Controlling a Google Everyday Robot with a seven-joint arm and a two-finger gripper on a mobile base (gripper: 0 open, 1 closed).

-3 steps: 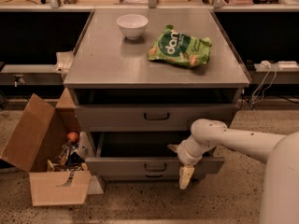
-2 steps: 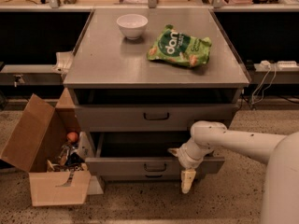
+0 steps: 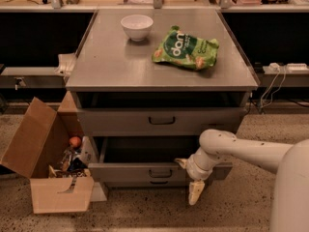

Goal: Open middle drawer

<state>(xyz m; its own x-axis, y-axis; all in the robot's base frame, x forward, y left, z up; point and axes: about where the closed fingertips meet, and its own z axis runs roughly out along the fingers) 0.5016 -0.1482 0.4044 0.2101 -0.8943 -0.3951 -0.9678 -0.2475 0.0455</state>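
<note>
The middle drawer [image 3: 130,172] is a wide grey drawer with a small dark bar handle [image 3: 159,173]. It stands pulled out from the grey cabinet, and its dark inside shows behind the front. My gripper [image 3: 189,177] is at the right part of this drawer's front, open. One cream fingertip [image 3: 180,162] sits at the front's top edge and the other [image 3: 195,193] hangs below the front. My white arm [image 3: 241,151] reaches in from the right.
The upper drawer [image 3: 161,121] stands slightly out under the cabinet top [image 3: 106,66], which bears a white bowl [image 3: 136,26] and a green snack bag [image 3: 186,49]. An open cardboard box [image 3: 50,178] with odds and ends stands on the floor at the left. Cables [image 3: 277,81] lie at the right.
My gripper has come slightly further out towards the camera. The lower fingertip hangs a little lower. Nothing else has moved.
</note>
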